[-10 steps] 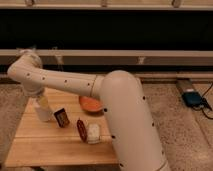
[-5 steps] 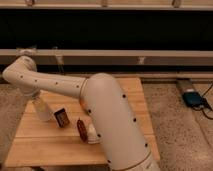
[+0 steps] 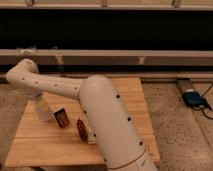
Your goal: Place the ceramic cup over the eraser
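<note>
Currently, the gripper (image 3: 41, 103) sits over the left part of the desk (image 3: 30, 145), at the end of the arm (image 3: 55, 87) that bends down from the upper left of the frame. Whether it is open or closed cannot be told. A pale tapered item directly under it is taken to be the ceramic cup (image 3: 44, 114), standing upright at the left of the frame. The eraser (image 3: 61, 118) stands just right of the cup, apart from it, with a slim dark red object (image 3: 81, 129) further to the lower right. Handling judgement: the cup is probably rigid, light, smooth-glazed and breakable, and it has no handle. Grip it across the side wall near mid-height with moderate force. Invert it before lowering it over the eraser, and set it down gently. Compared with one second ago, the large arm link has swung toward the left of the frame and covers more of the desk centre. The cup and the eraser have kept their positions.
</note>
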`<state>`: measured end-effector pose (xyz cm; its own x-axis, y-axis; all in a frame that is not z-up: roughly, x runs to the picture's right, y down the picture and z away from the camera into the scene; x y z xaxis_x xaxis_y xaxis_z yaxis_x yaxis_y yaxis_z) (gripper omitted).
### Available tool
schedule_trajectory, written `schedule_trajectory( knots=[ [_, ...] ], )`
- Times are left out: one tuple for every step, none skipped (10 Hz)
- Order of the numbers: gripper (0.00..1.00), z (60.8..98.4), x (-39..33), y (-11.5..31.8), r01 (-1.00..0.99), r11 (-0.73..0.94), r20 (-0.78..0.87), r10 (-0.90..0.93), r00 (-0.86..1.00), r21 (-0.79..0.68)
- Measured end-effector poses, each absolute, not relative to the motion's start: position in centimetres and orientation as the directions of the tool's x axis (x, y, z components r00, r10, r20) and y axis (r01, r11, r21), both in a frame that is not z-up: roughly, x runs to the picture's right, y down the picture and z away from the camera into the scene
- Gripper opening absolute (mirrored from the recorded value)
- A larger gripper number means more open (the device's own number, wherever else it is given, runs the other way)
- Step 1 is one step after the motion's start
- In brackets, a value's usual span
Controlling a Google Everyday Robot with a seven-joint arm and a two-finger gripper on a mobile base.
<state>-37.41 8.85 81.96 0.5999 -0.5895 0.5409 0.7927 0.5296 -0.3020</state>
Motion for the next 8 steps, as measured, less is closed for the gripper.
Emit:
schedule_trajectory(
  knots=[
    [0.61, 82.1, -37.2, 9.0, 0.792, 0.528, 0.536, -0.592, 0.602, -0.305],
    [0.51, 82.1, -36.8, 9.2, 0.793, 0.526, 0.534, -0.594, 0.602, -0.307],
    [0.41, 82.0, -36.5, 9.3, 0.792, 0.529, 0.534, -0.594, 0.601, -0.304],
    [0.30, 81.9, -36.4, 9.4, 0.793, 0.530, 0.538, -0.592, 0.600, -0.301],
    [0.22, 81.7, -36.3, 9.5, 0.794, 0.530, 0.543, -0.590, 0.598, -0.298],
    [0.08, 81.2, -36.1, 9.5, 0.794, 0.533, 0.553, -0.583, 0.595, -0.291],
    [0.03, 80.7, -36.0, 9.3, 0.794, 0.538, 0.558, -0.581, 0.592, -0.283],
    [0.00, 79.9, -35.9, 8.8, 0.794, 0.544, 0.565, -0.578, 0.588, -0.270]
  ],
)
